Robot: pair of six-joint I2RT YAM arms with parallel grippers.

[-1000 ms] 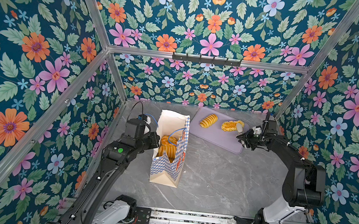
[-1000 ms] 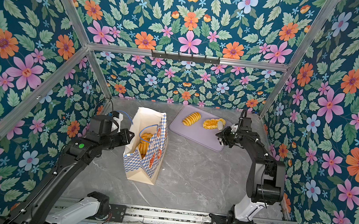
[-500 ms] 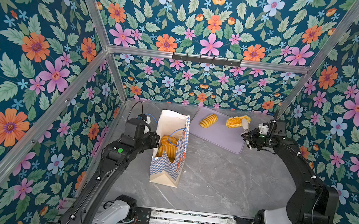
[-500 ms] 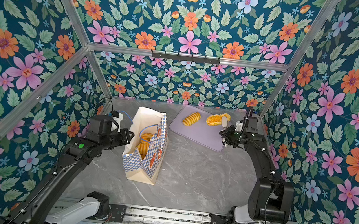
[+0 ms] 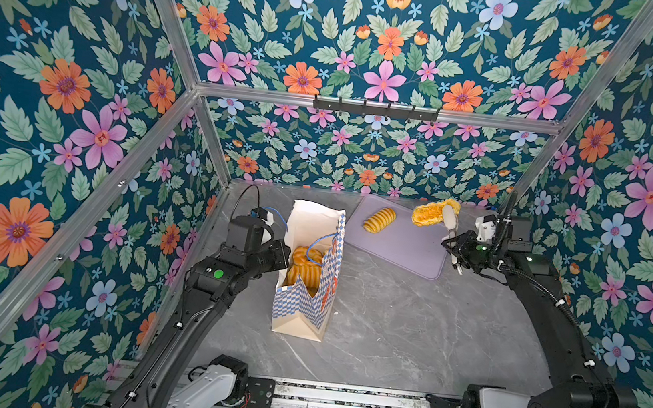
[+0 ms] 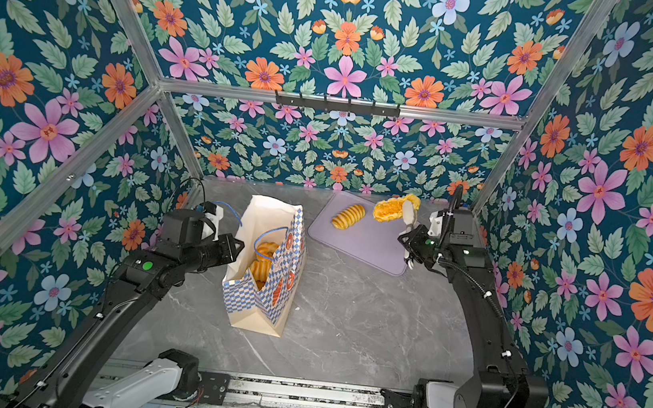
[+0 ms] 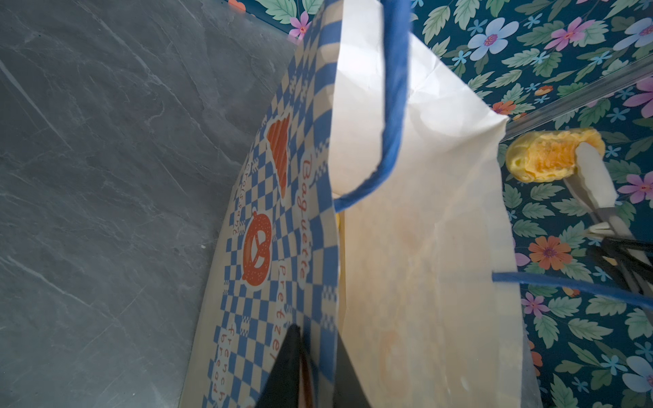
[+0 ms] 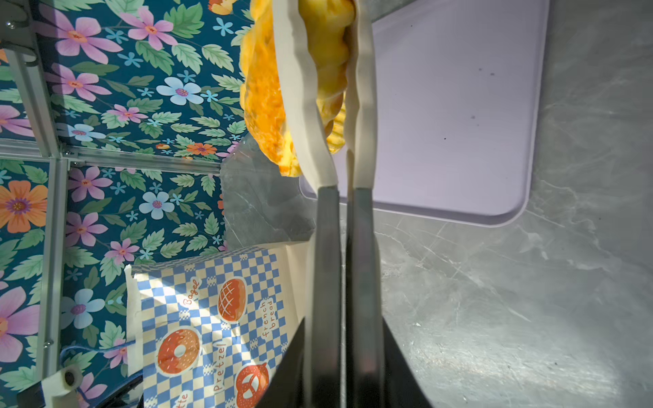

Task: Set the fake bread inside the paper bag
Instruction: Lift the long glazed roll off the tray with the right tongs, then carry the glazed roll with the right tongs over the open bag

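The blue-and-white checkered paper bag [image 5: 304, 311] [image 6: 258, 306] stands open on the left of the table with several golden fake breads [image 5: 305, 267] [image 6: 264, 260] inside. My left gripper [image 5: 283, 254] [image 7: 311, 339] is shut on the bag's left wall [image 7: 424, 247]. Over the back of the lilac tray [image 5: 403, 249] [image 6: 366, 245], my right gripper [image 5: 448, 219] [image 6: 408, 212] [image 8: 328, 70] is shut on a golden pastry [image 5: 430, 213] [image 8: 261, 88] and holds it in the air. A ridged loaf [image 5: 378, 219] [image 6: 347, 216] lies on the tray.
The grey marble table [image 5: 407, 327] is boxed in by floral walls with aluminium posts. The tray's near corner [image 8: 501, 208] sits close under my right wrist. The bag's blue cord handles [image 7: 392, 123] arch over its mouth.
My right gripper has lifted the pastry off the tray and drawn it a little toward the back right. The left arm and the bag have not moved.
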